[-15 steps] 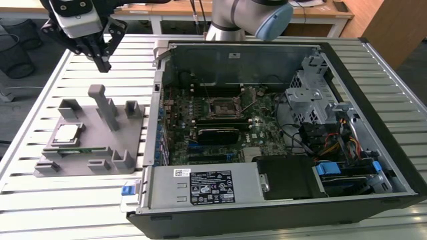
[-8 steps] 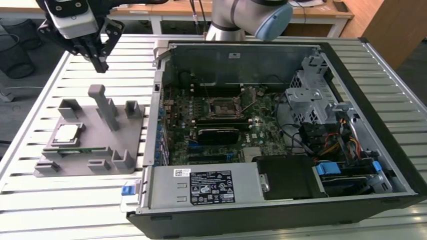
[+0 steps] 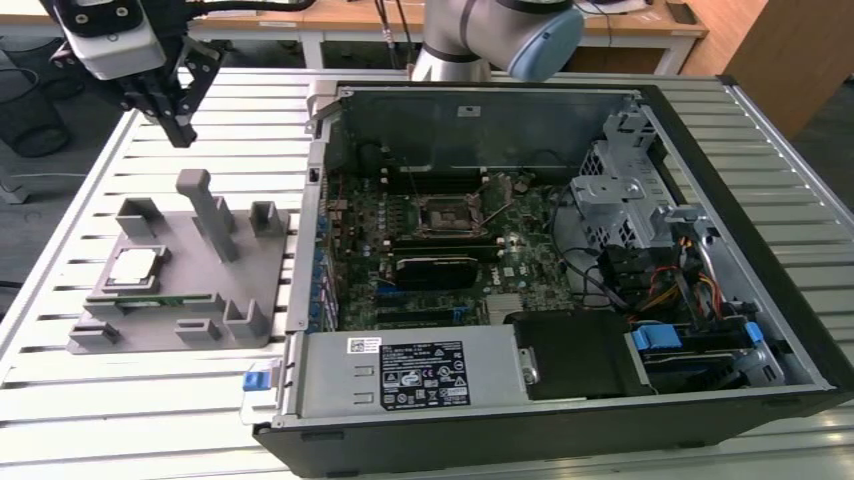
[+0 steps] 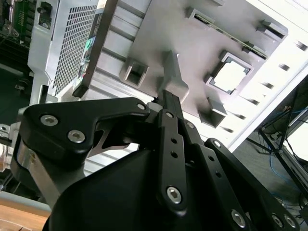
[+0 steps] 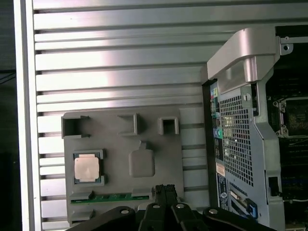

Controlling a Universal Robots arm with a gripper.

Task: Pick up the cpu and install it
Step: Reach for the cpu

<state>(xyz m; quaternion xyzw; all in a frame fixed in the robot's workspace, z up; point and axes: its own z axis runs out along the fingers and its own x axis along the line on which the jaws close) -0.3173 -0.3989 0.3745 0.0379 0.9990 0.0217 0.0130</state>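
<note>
The cpu (image 3: 134, 268) is a small silvery square chip lying flat in a recess of the grey plastic fixture (image 3: 254, 330) on the slatted table, at the exterior view's left. Both wrist views also show the cpu (image 5: 87, 168) (image 4: 230, 76) in its recess. My gripper (image 3: 179, 132) hangs high above the table, above the fixture and apart from it. Its black fingers (image 5: 166, 188) (image 4: 169, 100) are shut together with nothing between them. The open computer case holds the motherboard socket frame (image 3: 447, 212).
A green memory stick (image 3: 158, 300) (image 5: 110, 197) lies in a slot of the fixture beside the cpu. One tall grey post rises from the fixture. The case wall (image 3: 318, 180) stands right next to the fixture. A drive cage (image 3: 617, 190) and cables fill the case's other side.
</note>
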